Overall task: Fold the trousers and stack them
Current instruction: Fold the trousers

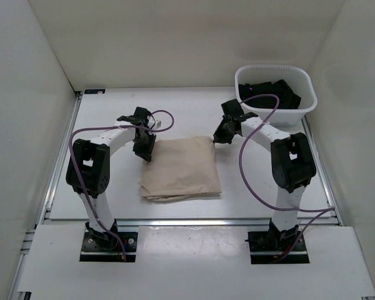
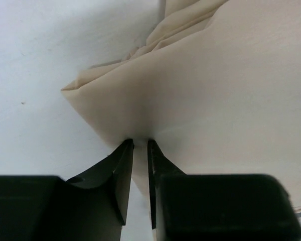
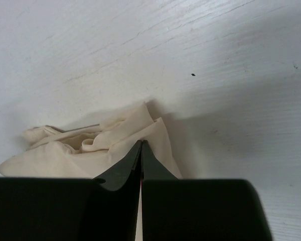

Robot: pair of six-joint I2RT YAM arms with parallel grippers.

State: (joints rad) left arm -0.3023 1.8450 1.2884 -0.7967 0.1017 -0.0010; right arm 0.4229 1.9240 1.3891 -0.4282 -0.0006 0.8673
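Note:
The beige trousers (image 1: 181, 170) lie folded into a rough square in the middle of the table. My left gripper (image 1: 144, 150) sits at their far left corner. In the left wrist view its jaws (image 2: 140, 142) stand a narrow gap apart, with the cloth (image 2: 215, 90) lying loose beneath them. My right gripper (image 1: 220, 136) is at the far right corner. In the right wrist view its fingertips (image 3: 142, 143) meet on the edge of the bunched cloth (image 3: 90, 150), with no gap showing.
A white plastic basket (image 1: 304, 81) holding a black garment (image 1: 272, 94) stands at the back right, just behind the right arm. White walls enclose the table on three sides. A purple cable loops off each arm.

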